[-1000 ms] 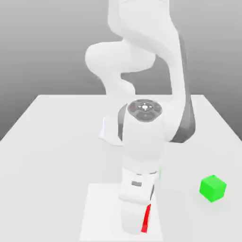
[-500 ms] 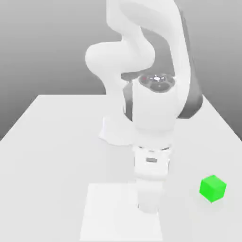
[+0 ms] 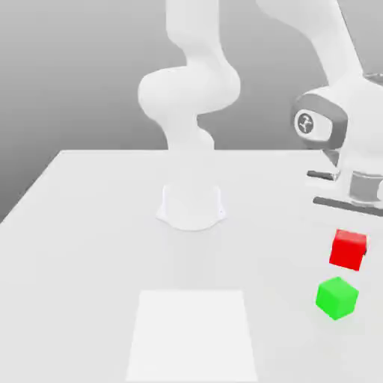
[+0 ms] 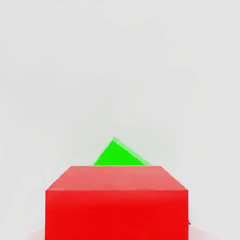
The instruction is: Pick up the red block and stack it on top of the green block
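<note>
Red block (image 3: 348, 250) is held in the fingers (image 3: 362, 246), being positioned over the green block (image 3: 336, 298); alignment, then lowering, is needed.

Simulated lab-like scene; robot arm (image 3: 191, 97); pale tabletop (image 3: 82, 254); grey backdrop (image 3: 75, 82).

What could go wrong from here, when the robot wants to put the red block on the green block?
The red block, held by the end effector, hangs above the green block; lowered off-centre, it could tip off. The green block sits turned relative to the red one, so the faces may not line up and the stack might be less steady. Pressing down too early could push the green block along the table.
</note>
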Tool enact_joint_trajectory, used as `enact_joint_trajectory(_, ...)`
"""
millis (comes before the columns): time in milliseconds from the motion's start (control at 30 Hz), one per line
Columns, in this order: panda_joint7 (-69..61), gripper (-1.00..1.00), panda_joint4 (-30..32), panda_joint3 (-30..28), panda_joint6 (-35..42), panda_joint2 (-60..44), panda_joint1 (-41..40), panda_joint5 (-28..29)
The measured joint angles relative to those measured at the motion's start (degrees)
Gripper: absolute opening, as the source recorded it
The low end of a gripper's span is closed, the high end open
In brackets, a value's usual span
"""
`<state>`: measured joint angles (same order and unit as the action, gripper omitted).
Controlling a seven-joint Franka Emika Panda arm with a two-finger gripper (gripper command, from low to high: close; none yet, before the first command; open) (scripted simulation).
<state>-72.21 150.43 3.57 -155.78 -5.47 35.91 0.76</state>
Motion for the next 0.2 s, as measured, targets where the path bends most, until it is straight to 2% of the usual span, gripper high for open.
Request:
enact_joint_trajectory(67, 0.3, -1.00, -0.2, -0.4, -3.8, -3.9, 0.2, 0.7)
enact_joint_trajectory(100, 0.4, 1.00, -0.2, -0.6, -5.1, -5.3, 0.3, 0.9)
enact_joint_trajectory(200, 0.4, 1.00, -0.2, -0.6, -5.1, -5.3, 0.3, 0.9)
